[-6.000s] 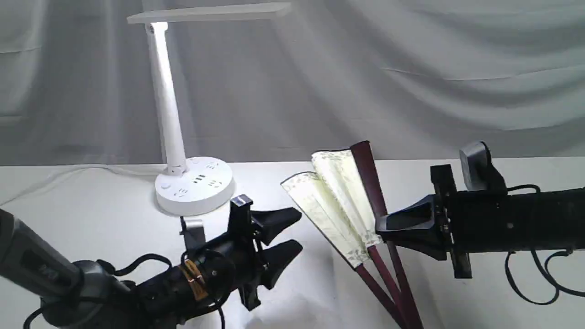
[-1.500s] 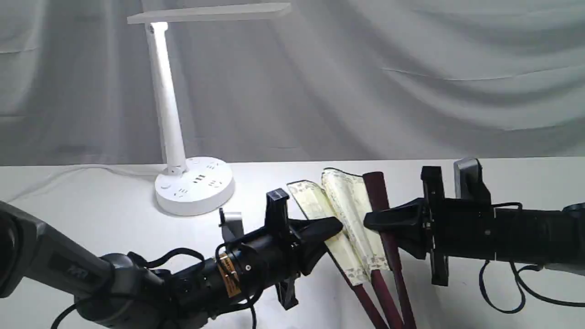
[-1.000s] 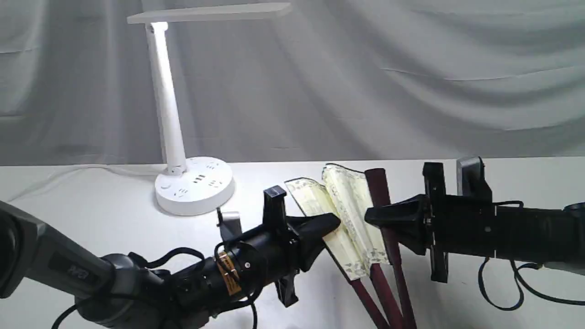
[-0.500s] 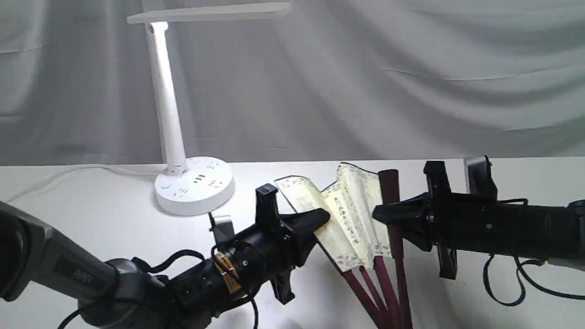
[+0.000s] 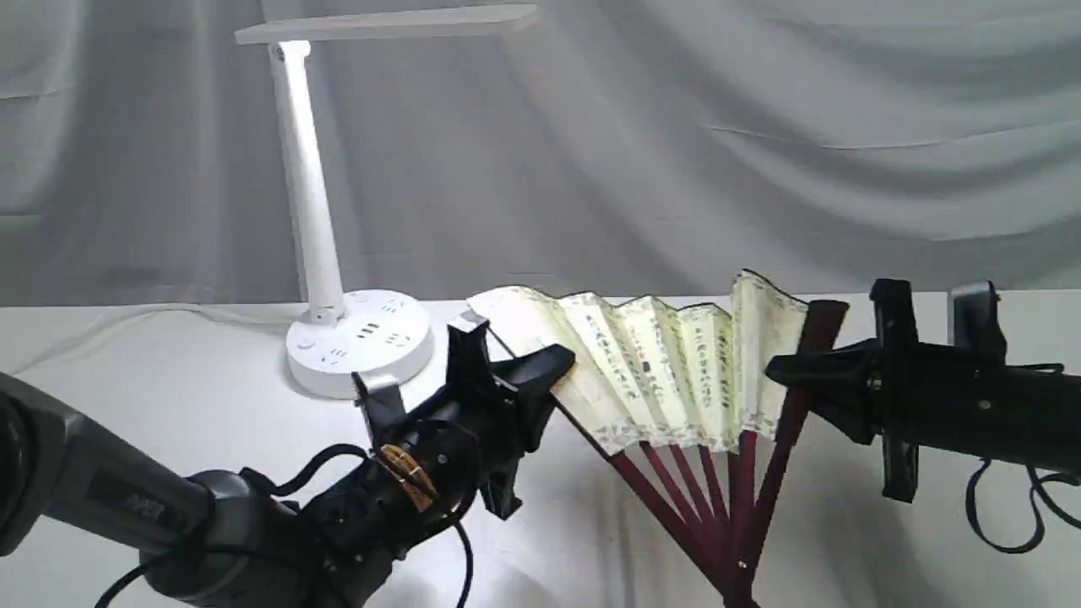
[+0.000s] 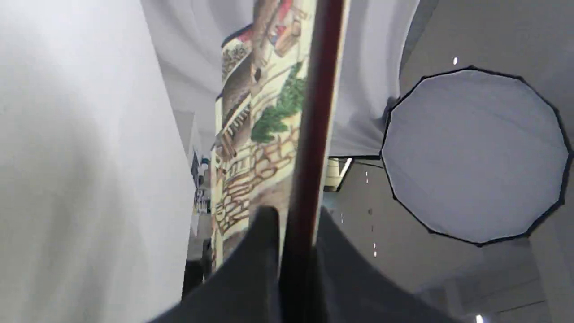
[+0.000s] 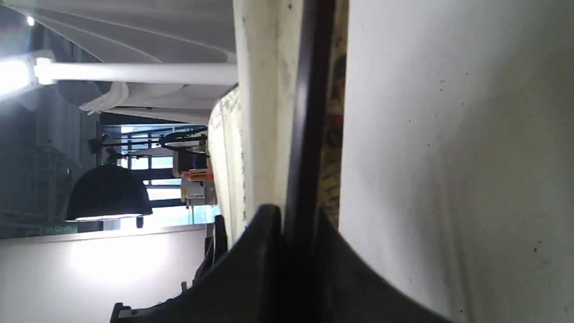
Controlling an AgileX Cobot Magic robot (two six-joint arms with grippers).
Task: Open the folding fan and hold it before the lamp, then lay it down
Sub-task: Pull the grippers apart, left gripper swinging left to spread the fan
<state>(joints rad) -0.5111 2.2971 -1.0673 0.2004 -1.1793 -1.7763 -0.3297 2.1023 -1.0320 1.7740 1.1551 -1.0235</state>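
Holding the folding fan [image 5: 667, 371] up over the tabletop [image 5: 169, 397], near the middle and a bit toward the right side, opened part way. Pinching one dark red guard [image 6: 316, 112] with the left gripper [image 5: 559, 365], squeezed tight on it. Pinching the other dark red guard [image 7: 309, 112] with the right gripper [image 5: 775, 370], squeezed tight on it too. Spreading cream paper folds between both grippers, with small dark writing in rows and a patterned strip along the lower rim. Coming together low down, below the paper, as thin dark red ribs [image 5: 676, 490]. Showing a painted picture with green trees and brown fences on the other side of the paper, seen in the left wrist view. Well apart from the white lamp [image 5: 308, 194], back near the rear edge on the left side, with flat head high up and round base sitting on the tabletop.
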